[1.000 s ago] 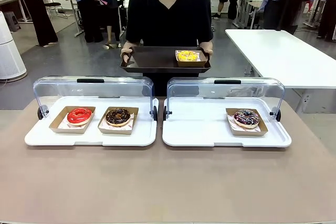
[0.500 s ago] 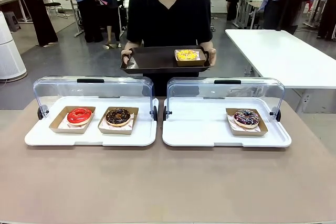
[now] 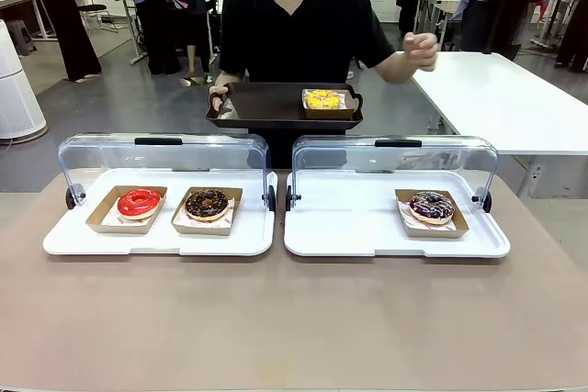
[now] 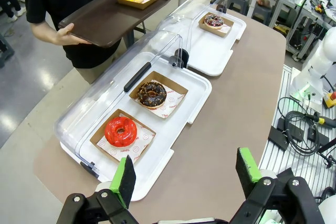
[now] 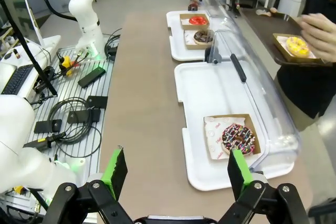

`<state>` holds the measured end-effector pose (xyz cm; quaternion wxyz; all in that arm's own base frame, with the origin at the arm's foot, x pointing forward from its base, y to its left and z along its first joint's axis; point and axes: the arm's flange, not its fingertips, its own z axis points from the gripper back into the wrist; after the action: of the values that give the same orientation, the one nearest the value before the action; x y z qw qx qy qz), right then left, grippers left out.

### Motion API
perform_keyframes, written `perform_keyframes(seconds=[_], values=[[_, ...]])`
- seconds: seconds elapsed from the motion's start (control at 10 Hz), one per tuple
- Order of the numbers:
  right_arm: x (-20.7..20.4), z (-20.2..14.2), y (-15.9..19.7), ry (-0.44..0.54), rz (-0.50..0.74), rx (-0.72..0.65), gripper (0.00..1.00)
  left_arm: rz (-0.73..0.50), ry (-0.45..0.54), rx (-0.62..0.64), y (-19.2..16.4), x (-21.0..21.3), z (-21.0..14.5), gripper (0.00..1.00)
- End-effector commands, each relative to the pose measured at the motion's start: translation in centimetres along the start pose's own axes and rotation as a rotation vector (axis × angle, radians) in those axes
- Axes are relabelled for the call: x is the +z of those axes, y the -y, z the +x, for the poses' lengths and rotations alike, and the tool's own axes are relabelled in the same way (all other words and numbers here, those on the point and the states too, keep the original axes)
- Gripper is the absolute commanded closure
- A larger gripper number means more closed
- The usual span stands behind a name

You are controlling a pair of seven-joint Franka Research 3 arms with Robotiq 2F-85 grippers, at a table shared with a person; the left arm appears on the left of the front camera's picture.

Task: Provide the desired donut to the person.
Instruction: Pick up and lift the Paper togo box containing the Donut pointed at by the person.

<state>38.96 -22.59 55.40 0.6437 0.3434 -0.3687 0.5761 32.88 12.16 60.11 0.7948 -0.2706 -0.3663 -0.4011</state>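
Observation:
The person (image 3: 296,25) in a black top stands across the table, one hand under a dark brown tray (image 3: 266,105) that carries a yellow donut (image 3: 323,98) in a cardboard box. The other hand (image 3: 421,48) is raised off the tray to the right. A red donut (image 3: 139,202) and a chocolate donut (image 3: 207,204) sit boxed in the left white case (image 3: 73,238). A dark sprinkled donut (image 3: 431,207) sits boxed in the right white case (image 3: 349,227). My left gripper (image 4: 184,174) is open above the table's near edge. My right gripper (image 5: 176,174) is open too, well short of the sprinkled donut (image 5: 239,137).
Both cases have clear lids (image 3: 163,155) tipped open toward the person. A white table (image 3: 496,98) stands at the back right, and bystanders stand farther off. Cables and gear (image 5: 63,108) lie on a rack beside the brown table (image 3: 294,319).
The person has lifted one hand off the tray and raised it out to the right; the tray now rests on the other hand and has shifted slightly left. The donuts on the table have not moved.

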Motion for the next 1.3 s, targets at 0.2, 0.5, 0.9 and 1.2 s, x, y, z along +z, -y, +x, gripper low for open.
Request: perform_keyframes(seconds=[0.2,0.5,0.9,1.2], values=[[-0.07,-0.13,-0.04,0.009,0.002,0.003,0.0,-0.006,0.006,0.0,0.1,0.03,0.1,0.0],[-0.07,-0.13,-0.04,0.009,0.002,0.003,0.0,-0.006,0.006,0.0,0.1,0.03,0.1,0.0],[-0.07,-0.13,-0.04,0.009,0.002,0.003,0.0,-0.006,0.006,0.0,0.1,0.03,0.1,0.0],[-0.07,-0.13,-0.04,0.009,0.002,0.003,0.0,-0.006,0.006,0.0,0.1,0.03,0.1,0.0]])
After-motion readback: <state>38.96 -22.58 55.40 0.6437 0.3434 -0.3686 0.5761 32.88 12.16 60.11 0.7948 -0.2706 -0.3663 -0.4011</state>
